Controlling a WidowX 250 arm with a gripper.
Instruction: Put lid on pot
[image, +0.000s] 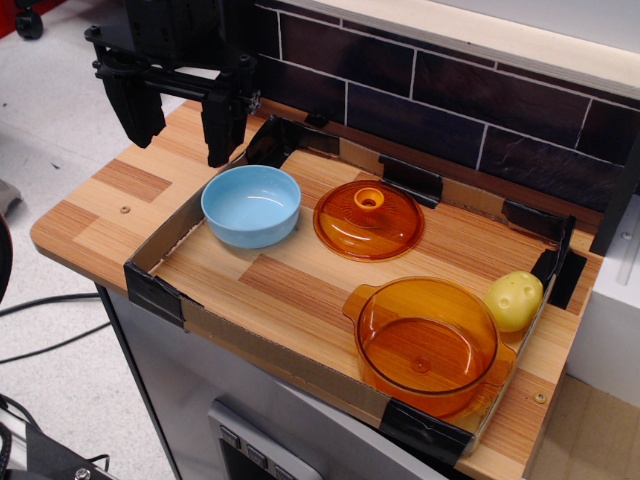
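The amber-orange lid (368, 220) with a small round knob lies flat on the wooden tabletop near the middle back. The amber-orange pot (428, 345) stands uncovered at the front right, with a tab handle toward the left. My gripper (180, 125) is at the far left back, above the table's corner, well left of the lid. Its two black fingers (222, 125) hang apart and hold nothing.
A light blue bowl (251, 205) stands left of the lid. A yellow potato-like object (514, 299) lies against the pot's right side. A low cardboard wall (250, 345) with black tape rings the work area. A dark brick wall (450, 90) stands behind.
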